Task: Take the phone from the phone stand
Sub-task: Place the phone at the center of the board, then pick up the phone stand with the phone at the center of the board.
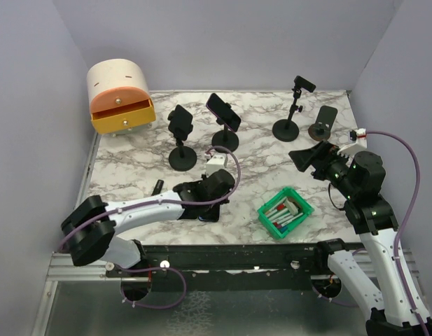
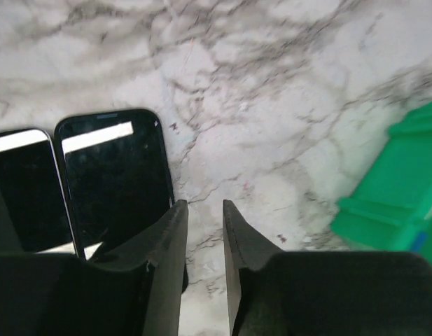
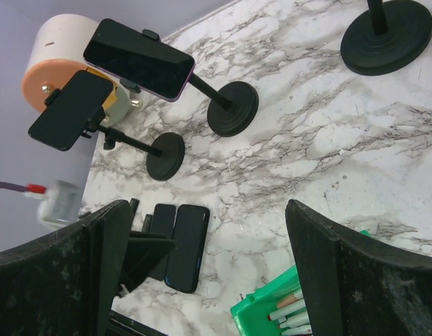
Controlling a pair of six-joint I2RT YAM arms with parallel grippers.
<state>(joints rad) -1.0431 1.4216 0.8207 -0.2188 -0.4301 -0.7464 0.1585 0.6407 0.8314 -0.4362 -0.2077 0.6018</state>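
Two phones are clamped on black phone stands: a pink-edged phone (image 3: pixel 138 59) (image 1: pixel 223 112) on one stand (image 3: pixel 233 108), and a black phone (image 3: pixel 70 110) (image 1: pixel 180 121) on another stand (image 3: pixel 165 156). Two more dark phones (image 2: pixel 114 175) (image 2: pixel 23 189) lie flat side by side on the marble table, also seen in the right wrist view (image 3: pixel 187 245). My left gripper (image 2: pixel 205 206) (image 1: pixel 205 199) hovers low just right of them, its fingers a narrow gap apart with only marble between. My right gripper (image 3: pixel 208 210) (image 1: pixel 310 157) is wide open, raised at the right, holding nothing.
A green bin (image 1: pixel 286 213) (image 2: pixel 398 189) of markers sits near the front edge, right of the left gripper. Two further black stands (image 1: pixel 291 112) (image 1: pixel 323 123) stand at the back right. An orange and cream drawer box (image 1: pixel 120 98) is at the back left.
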